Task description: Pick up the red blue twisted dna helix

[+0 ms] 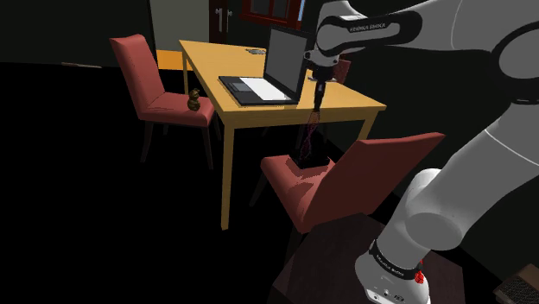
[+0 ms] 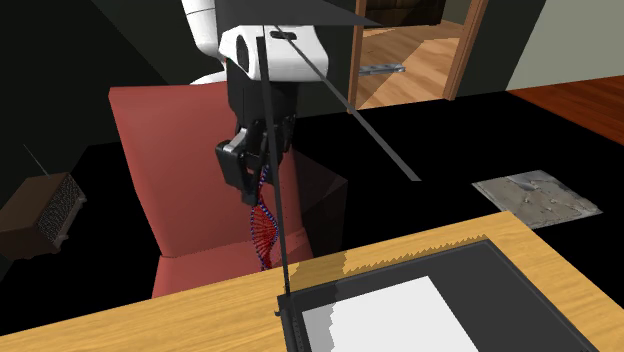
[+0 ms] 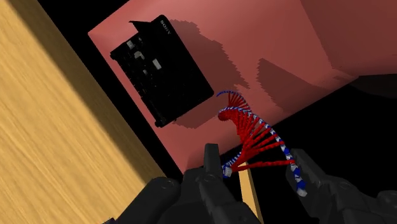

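Red and blue: the colours of the twisted helix point(image 3: 251, 130), with red rungs strung between two beaded blue-and-white strands.
Position: the helix is hung below the gripper point(image 2: 248, 168), over the seat of the red chair point(image 2: 150, 130) and beside the edge of the wooden table point(image 3: 57, 127). Its shadow is cast apart from it on the seat, so it is judged to be lifted clear.
Neighbour: a black device point(image 3: 162, 70) is laid on the same seat, near the helix's far end but apart from it.
Gripper: the two fingers are closed against the near end of the helix, one on each outer strand, so the helix is taken to be gripped.
Weight: judged light, as the figure is thin and open.
Stiffness: judged rigid but fragile, since the slender rungs could be snapped by hard squeezing.
Slip: only small, uneven contact is offered by the beaded strands, so swinging or twisting in the grip is to be expected if it is moved fast.
Hold: best taken across both strands near one end, with the long axis left hanging.
Writing: "SONY" is read in pale letters on the black device, and "FRANKA EMIKA" is printed on the white arm point(image 1: 380, 26). The lettering on the band near the arm's base cannot be read.
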